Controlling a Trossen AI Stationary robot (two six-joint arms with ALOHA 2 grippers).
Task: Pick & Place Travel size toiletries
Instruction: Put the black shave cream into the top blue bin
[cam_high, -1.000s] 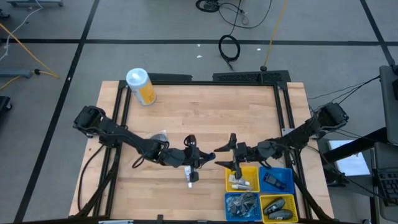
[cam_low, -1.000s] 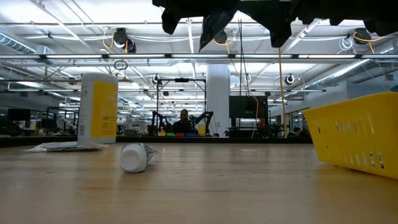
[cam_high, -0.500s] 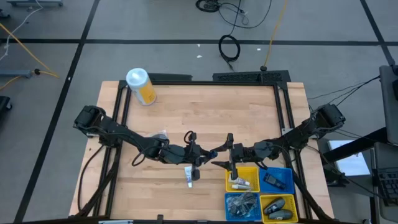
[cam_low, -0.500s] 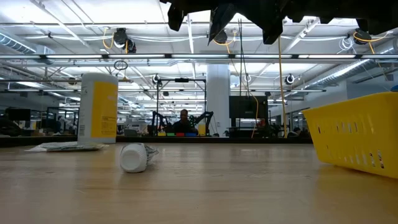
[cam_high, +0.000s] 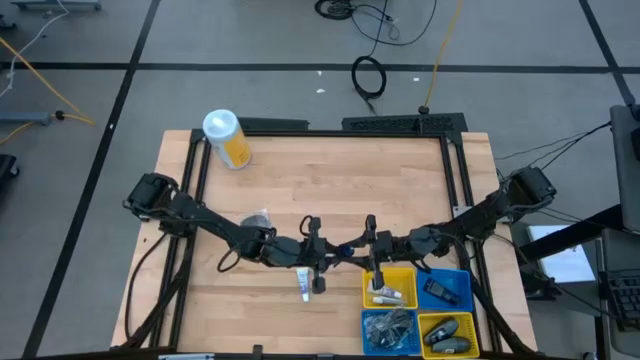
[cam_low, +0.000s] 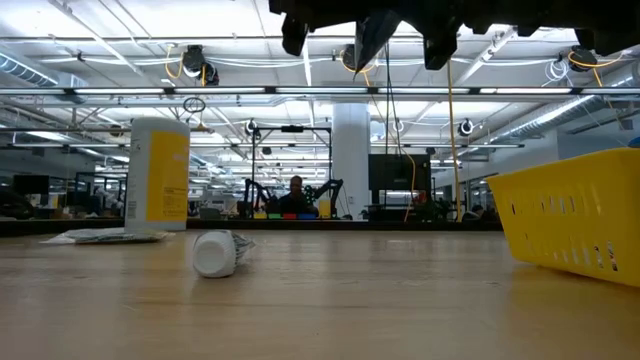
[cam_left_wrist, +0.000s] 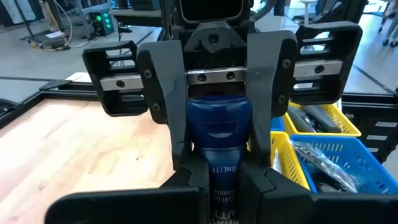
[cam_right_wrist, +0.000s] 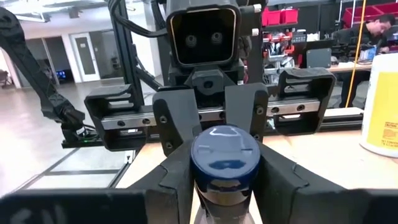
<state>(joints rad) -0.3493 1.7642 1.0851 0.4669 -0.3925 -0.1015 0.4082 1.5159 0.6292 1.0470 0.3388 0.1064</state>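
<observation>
Currently a handover is judged to be the step in hand. The dark blue tube is held in the air between the left gripper and the right gripper, which are met tip to tip above the table.

In the left wrist view the tube's printed body is clamped by that arm's own fingers, and the broad end is flanked closely by the right gripper's fingers. In the right wrist view the tube's round end is seated between that arm's own fingers, with the left gripper's fingers pressed to it just behind. Both pincers are read as closed on the tube.

To do it well:
- Firm clamping by the right gripper is to be confirmed before the left gripper is opened.
- The left fingers are to be opened fully and drawn straight back along the tube's axis, so the tube is not twisted or dragged.
- No sideways pull is to be made while both are clamped.

A slip is possible, since the tube looks smooth and soft.

The yellow bin, just behind and below the right gripper, is judged the likely target. A white tube is left on the table just below the left gripper, to be picked later.
</observation>
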